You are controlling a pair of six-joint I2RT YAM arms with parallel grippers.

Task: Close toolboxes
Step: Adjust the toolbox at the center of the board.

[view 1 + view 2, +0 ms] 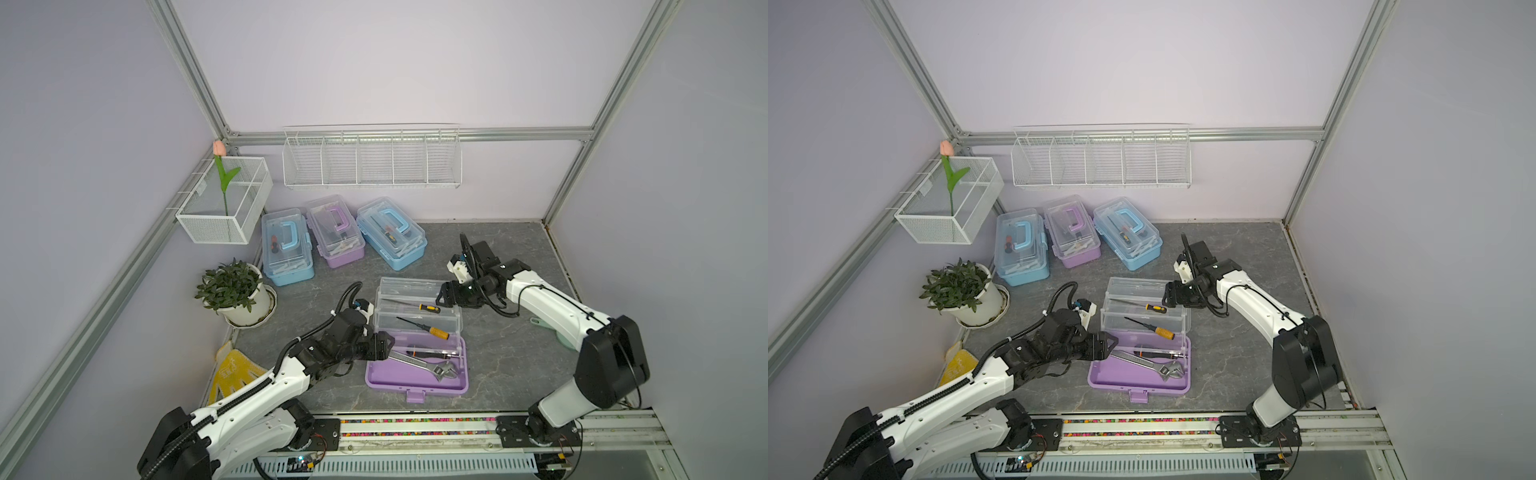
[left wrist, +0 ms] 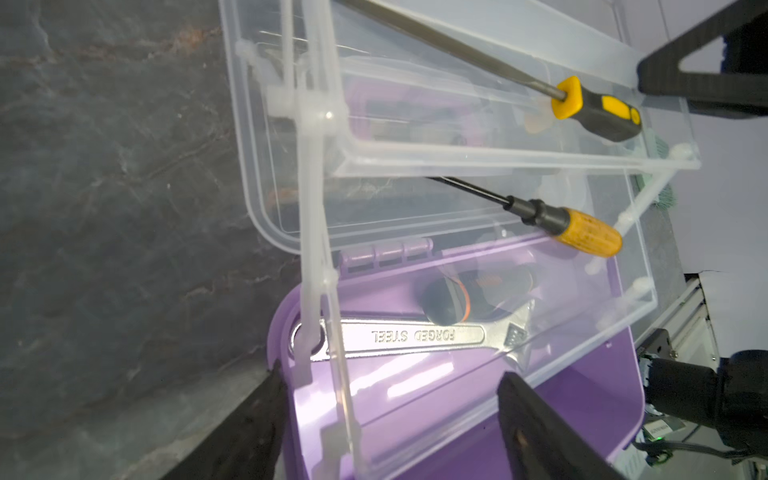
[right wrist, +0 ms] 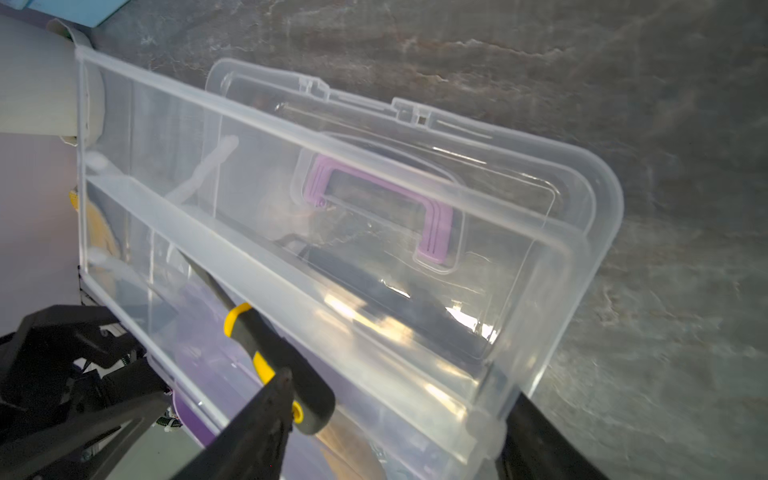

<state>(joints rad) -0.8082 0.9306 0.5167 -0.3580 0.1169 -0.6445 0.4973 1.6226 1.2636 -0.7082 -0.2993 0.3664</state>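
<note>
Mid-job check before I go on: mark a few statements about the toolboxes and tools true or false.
1. The back purple toolbox is shut. True.
2. The front purple toolbox is shut. False: its lid is swung back.
3. A wrench lies in its base. True.
4. Its trays are empty. False: the far tray holds a yellow-black screwdriver, the near tray an orange-handled screwdriver.
5. The left gripper and right gripper are at opposite ends of that box. True.

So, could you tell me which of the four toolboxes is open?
The front purple toolbox: its clear lid lies folded back and its trays stand raised. The three toolboxes by the wall have lids down.
</note>
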